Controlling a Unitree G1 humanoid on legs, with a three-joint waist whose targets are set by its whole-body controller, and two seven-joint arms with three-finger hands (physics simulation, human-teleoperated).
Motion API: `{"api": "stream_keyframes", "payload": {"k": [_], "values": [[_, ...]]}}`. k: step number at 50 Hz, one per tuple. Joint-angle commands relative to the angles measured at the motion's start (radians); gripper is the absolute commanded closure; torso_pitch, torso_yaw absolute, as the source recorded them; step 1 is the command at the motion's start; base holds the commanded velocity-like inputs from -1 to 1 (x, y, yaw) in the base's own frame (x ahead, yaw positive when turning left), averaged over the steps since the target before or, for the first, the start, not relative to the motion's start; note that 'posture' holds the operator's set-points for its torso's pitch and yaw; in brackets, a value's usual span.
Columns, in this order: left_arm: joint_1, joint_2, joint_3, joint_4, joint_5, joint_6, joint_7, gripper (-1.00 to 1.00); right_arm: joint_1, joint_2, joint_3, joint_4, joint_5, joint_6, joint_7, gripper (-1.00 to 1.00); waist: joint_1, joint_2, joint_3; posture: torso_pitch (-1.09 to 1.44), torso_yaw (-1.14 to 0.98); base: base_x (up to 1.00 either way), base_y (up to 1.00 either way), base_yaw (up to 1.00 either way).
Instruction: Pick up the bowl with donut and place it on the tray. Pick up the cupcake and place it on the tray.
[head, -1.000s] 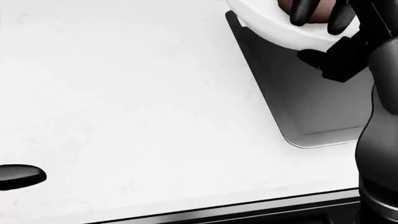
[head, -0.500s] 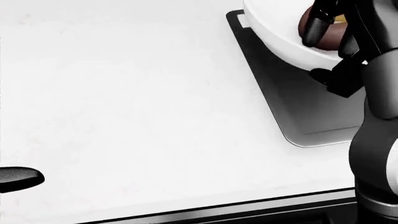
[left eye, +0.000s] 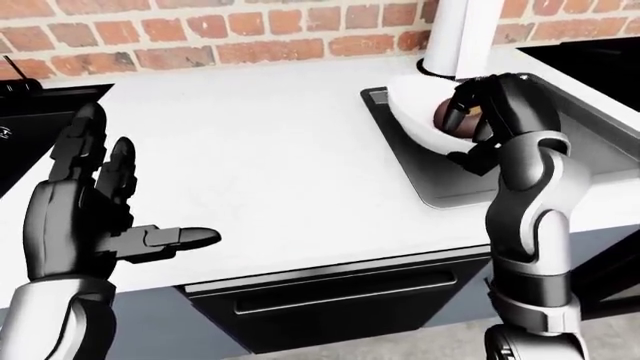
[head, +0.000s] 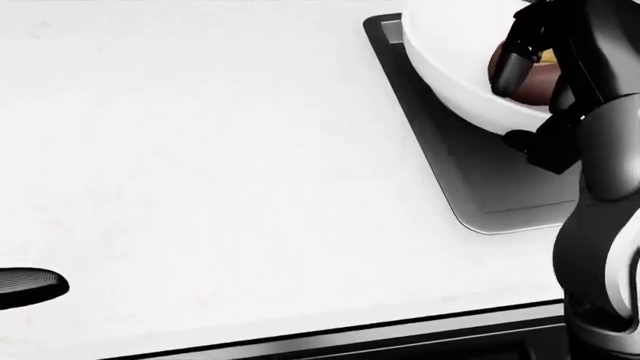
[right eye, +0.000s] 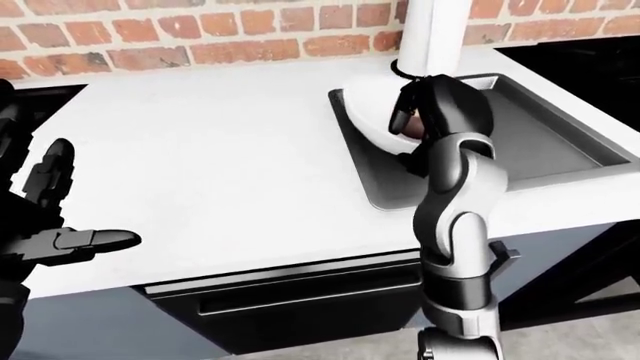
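Note:
A white bowl (head: 450, 67) with a brown donut (head: 535, 79) in it hangs tilted over the top left corner of the grey metal tray (head: 490, 180). My right hand (head: 522, 105) is shut on the bowl's rim, fingers (head: 508, 66) inside over the donut and thumb under the rim. I cannot tell whether the bowl touches the tray. My left hand (left eye: 110, 217) is open and empty, raised at the left, clear of the counter. The cupcake is not in view.
The white counter (left eye: 270, 150) runs along a brick wall (left eye: 200, 37). A white post (left eye: 460, 34) stands right behind the bowl. A black stove surface (left eye: 590, 56) lies right of the tray, and another dark surface (left eye: 40, 105) at the far left.
In the head view my right hand has brought the bowl lower and to the right over the tray's corner. The donut shows more. The left hand has barely moved.

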Motion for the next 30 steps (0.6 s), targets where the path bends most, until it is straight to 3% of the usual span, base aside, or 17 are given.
{"api": "stream_keyframes", "payload": {"k": [1,5,13,15,30], "values": [[-0.015,0.011,0.009,-0.023,0.001,-0.028,0.002,-1.00,-0.034,-0.013,-0.013,-0.042,-0.020,-0.005,-0.041,1.00,0.000,-0.001,-0.024,0.00,0.00,0.00,0.00,0.00],[-0.007,0.006,0.000,-0.014,0.008,-0.045,0.001,-1.00,-0.030,-0.014,-0.015,-0.033,-0.026,0.001,-0.045,0.95,0.001,-0.002,-0.025,0.00,0.00,0.00,0.00,0.00],[-0.009,0.006,0.001,-0.018,0.010,-0.039,-0.001,-1.00,-0.021,-0.010,-0.012,-0.033,-0.045,0.021,-0.038,0.54,0.002,-0.004,-0.026,0.00,0.00,0.00,0.00,0.00],[-0.010,0.006,0.004,-0.017,0.009,-0.040,-0.002,-1.00,-0.019,-0.009,-0.013,-0.027,-0.048,0.024,-0.037,0.32,0.002,-0.004,-0.026,0.00,0.00,0.00,0.00,0.00],[-0.019,0.013,0.016,-0.031,-0.002,-0.018,0.001,-1.00,0.008,-0.018,-0.023,-0.085,-0.067,0.042,0.031,-0.03,0.002,-0.007,-0.024,0.00,0.00,0.00,0.00,0.00]]}}
